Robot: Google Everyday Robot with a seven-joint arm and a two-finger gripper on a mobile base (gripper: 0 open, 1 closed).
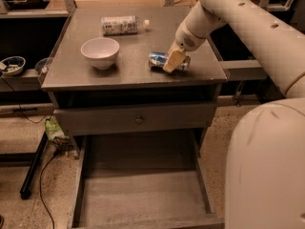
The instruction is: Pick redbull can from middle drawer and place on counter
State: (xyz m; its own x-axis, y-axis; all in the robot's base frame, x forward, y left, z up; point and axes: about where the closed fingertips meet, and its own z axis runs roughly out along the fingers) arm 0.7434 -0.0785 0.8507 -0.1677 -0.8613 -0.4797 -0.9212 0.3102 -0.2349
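The redbull can, silver and blue, lies on its side on the grey counter, towards its right front. My gripper reaches down from the upper right and is opening at the can, with one cream finger across its front. The can rests on or just above the counter surface. The middle drawer stands pulled out below, its flat bottom bare.
A white bowl stands on the counter's left middle. A clear plastic bottle lies at the counter's back. A shut drawer front with a small knob sits under the counter. My arm's bulky body fills the lower right.
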